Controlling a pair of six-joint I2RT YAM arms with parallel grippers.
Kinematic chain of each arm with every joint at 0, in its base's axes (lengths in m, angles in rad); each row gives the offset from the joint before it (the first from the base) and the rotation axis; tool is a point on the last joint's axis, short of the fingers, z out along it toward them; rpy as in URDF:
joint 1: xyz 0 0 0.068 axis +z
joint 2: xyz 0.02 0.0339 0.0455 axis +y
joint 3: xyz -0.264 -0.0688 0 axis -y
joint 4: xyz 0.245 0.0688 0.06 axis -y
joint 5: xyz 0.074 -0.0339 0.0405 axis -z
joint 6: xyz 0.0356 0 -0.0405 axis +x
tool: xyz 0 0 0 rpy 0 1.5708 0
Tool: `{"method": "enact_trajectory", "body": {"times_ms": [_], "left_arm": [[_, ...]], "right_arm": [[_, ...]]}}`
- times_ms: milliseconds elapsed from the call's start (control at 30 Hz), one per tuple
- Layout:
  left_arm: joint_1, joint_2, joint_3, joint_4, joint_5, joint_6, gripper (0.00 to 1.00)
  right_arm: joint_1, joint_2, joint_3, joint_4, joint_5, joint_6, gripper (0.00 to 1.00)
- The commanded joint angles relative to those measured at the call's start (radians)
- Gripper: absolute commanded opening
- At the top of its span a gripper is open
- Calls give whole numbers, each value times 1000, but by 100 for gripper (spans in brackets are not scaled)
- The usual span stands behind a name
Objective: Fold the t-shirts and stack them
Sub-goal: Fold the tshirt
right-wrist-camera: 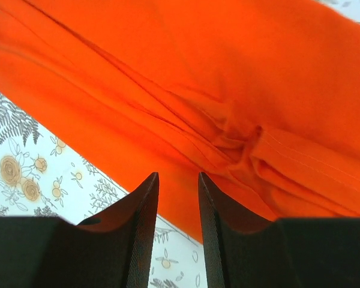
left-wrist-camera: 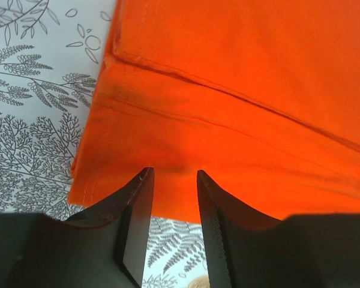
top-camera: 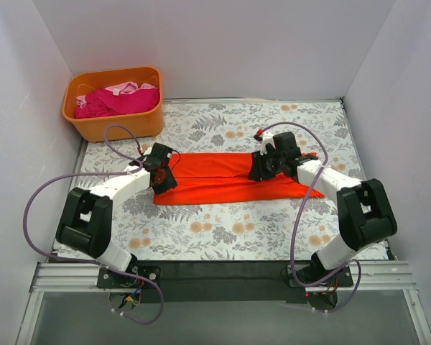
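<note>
A bright orange-red t-shirt lies folded into a long band across the middle of the table. My left gripper hovers at its left end, jaws open and empty, with the shirt's near edge just past the fingertips. My right gripper hovers over the right part of the band, jaws open and empty, above bunched folds and a hem. A magenta pink t-shirt and a pale pink one lie crumpled in the tub.
A rigid orange plastic tub stands at the back left corner. The table has a floral cloth. White walls close in the left, back and right sides.
</note>
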Motion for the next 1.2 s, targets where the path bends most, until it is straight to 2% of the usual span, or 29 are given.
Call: {"method": "enact_trajectory", "body": {"times_ms": [0, 200, 300, 467, 567, 733, 900, 1033, 1167], "left_arm": [[13, 43, 12, 53, -59, -55, 33], [69, 135, 21, 58, -73, -75, 31], [77, 123, 31, 50, -87, -59, 35], [76, 44, 58, 49, -75, 23, 56], [76, -28, 55, 58, -83, 98, 63], [76, -175, 0, 93, -113, 200, 64], [76, -295, -130, 161, -104, 253, 65], [77, -333, -218, 184, -61, 258, 67], [76, -345, -232, 196, -59, 260, 67]], "right_arm": [[19, 82, 63, 24, -50, -45, 34], [18, 110, 50, 18, 123, -35, 33], [18, 63, 66, 10, 164, -71, 33], [18, 1, 109, -33, 246, -186, 35], [24, 0, 127, -63, 284, -269, 37], [68, 32, 138, -97, 382, -403, 42], [96, 73, 159, -125, 391, -456, 44], [124, 116, 179, -148, 446, -486, 44], [128, 154, 198, -158, 488, -506, 43]]}}
